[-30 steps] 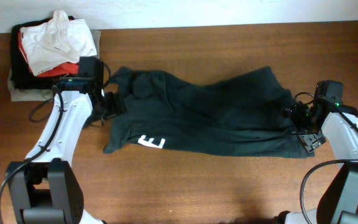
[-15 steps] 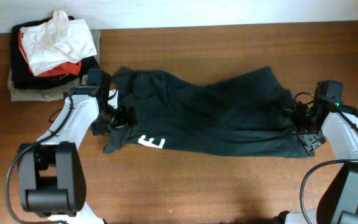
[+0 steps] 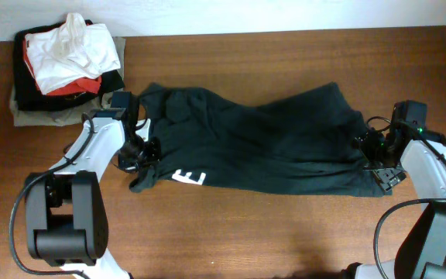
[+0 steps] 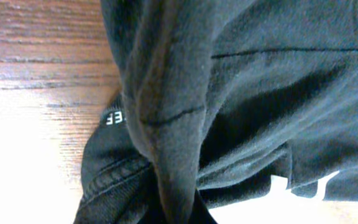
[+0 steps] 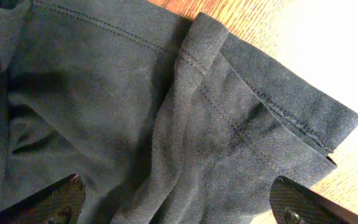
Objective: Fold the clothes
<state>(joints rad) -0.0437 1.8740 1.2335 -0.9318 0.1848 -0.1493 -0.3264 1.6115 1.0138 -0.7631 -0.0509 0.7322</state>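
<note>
The dark shirt sprawls across the middle of the tabletop. A clothes pile sits at upper left, close to the left fingers (shut on the shirt's left edge). The right fingers are spread over the shirt's right hem.

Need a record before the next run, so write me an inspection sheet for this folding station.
Surface: brown wooden table, no spills seen.
Job's things: dark-green soft T-shirt, spread out crumpled and unfolded; one white block letter shows near its front edge.
Clutter: pile of white, red, black and khaki garments in the far left corner.
Grippers: left gripper at the shirt's left end, fabric bunched there, fingers shut on it; right gripper open over the right hem.
Cables: black cable loops by the left arm's base, another by the right arm's.
Surroundings: pale wall behind the table.
</note>
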